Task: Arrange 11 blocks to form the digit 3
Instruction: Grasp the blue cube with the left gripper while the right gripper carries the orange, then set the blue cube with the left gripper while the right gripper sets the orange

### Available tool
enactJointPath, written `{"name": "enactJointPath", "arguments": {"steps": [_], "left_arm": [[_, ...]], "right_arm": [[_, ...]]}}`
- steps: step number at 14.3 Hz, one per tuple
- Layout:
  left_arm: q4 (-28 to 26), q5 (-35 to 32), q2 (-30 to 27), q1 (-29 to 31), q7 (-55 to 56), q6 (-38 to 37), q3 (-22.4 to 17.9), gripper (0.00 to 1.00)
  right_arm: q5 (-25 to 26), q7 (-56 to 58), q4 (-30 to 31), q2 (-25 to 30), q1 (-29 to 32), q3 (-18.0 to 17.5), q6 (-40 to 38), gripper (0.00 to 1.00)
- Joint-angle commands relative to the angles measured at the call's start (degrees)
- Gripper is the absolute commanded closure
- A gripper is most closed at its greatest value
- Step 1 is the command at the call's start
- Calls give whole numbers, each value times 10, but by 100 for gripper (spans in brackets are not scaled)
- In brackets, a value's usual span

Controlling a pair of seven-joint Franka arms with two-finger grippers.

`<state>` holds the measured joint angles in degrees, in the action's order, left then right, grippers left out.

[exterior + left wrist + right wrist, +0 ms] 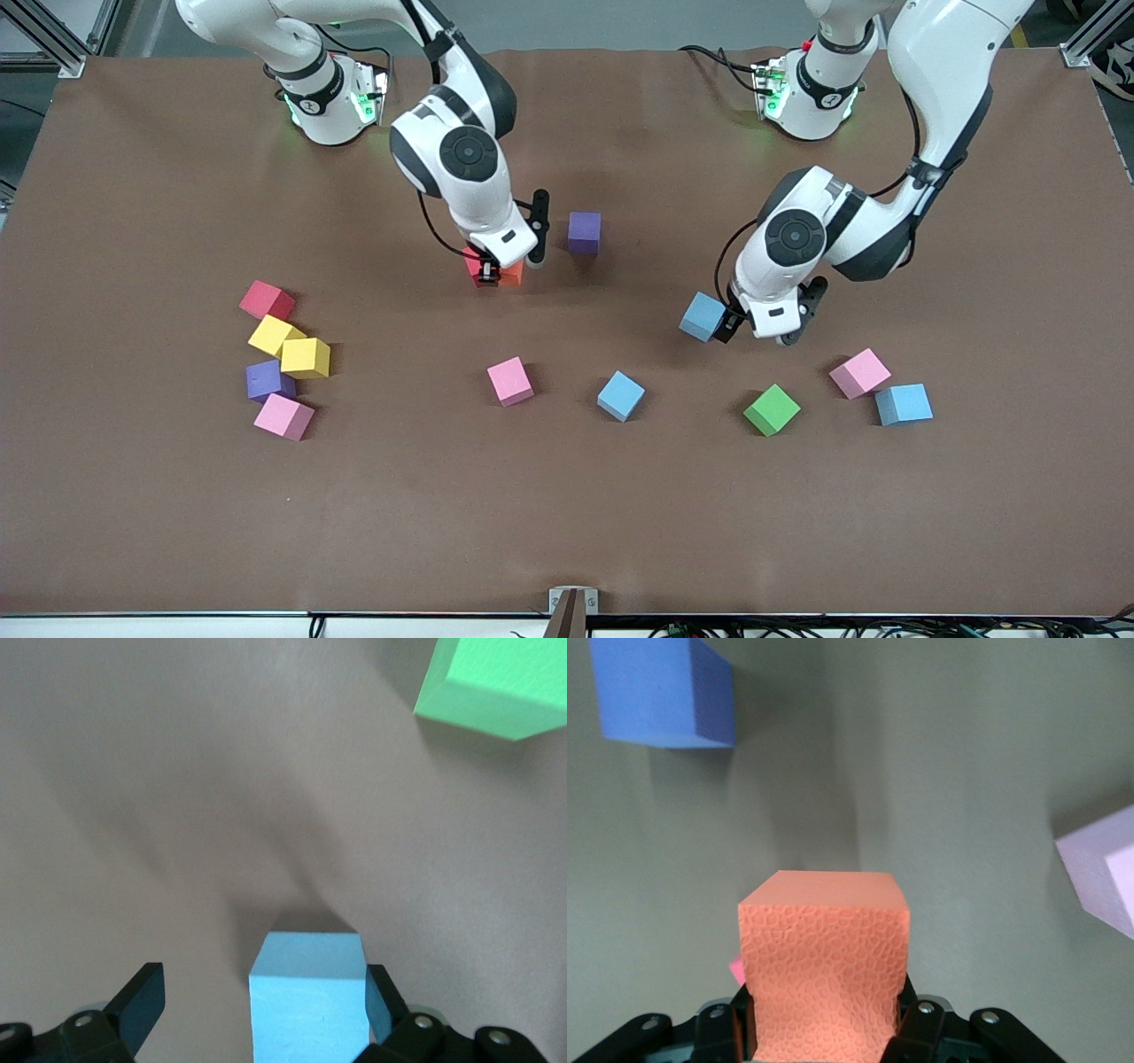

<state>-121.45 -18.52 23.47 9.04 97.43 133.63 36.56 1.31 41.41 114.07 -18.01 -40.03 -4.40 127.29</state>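
Cluster at the right arm's end: you have five cubes bunched here, a red-pink block (266,299), two yellow blocks (274,334) (306,357) touching, a purple block (267,380) and a pink block (283,416) nearest the front camera.
Right tool (498,268): closed on an orange block (511,274), low over the middle of the tabletop (567,514); its wrist view shows the orange block (824,961) clamped on two opposite faces. A red shape shows just beside it, but you cannot tell what it is.
Purple block by the right tool (584,232): it sits alone on the tabletop near the held cube, and appears bluish in the right wrist view (663,691).
Middle row: a pink block (510,381), a blue block (620,395) and a green block (771,409), well apart from each other.
Left tool (753,326): fingers spread wide and gripping nothing; a blue block (704,316) rests on the tabletop below them, seen also in its wrist view (308,997).
Left arm's end: a pink block (859,372) and a blue block (904,404) just beside each other.
Digit 3: not yet formed; no bar of touching cubes is laid.
Handling: judge these as light, matte foam, slightly soft and not slippery. Take each by two opposite flat faces, squared to the fingers, since a corner grip would likely twist it.
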Motion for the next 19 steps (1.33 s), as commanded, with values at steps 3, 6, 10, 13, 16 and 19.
{"name": "enactJointPath", "arguments": {"steps": [3, 6, 10, 13, 16, 19], "left_arm": [[-23, -13, -4, -9, 16, 44, 2, 0], [-9, -44, 8, -10, 22, 44, 2, 0], [-4, -61, 25, -9, 26, 46, 2, 0], [-4, -61, 32, -10, 45, 58, 1, 0], [-1, -61, 40, -10, 48, 65, 1, 0], [-2, -61, 48, -10, 49, 78, 0, 1]], "right_arm": [[-6, -48, 23, -12, -46, 6, 42, 78], [-6, -48, 53, -24, -58, 6, 95, 77], [-6, -48, 57, -45, -75, 6, 111, 76], [-6, -48, 57, -58, -88, 5, 109, 75], [-6, -49, 57, -63, -100, 5, 111, 75], [-8, -70, 56, -73, -110, 5, 127, 75]]}}
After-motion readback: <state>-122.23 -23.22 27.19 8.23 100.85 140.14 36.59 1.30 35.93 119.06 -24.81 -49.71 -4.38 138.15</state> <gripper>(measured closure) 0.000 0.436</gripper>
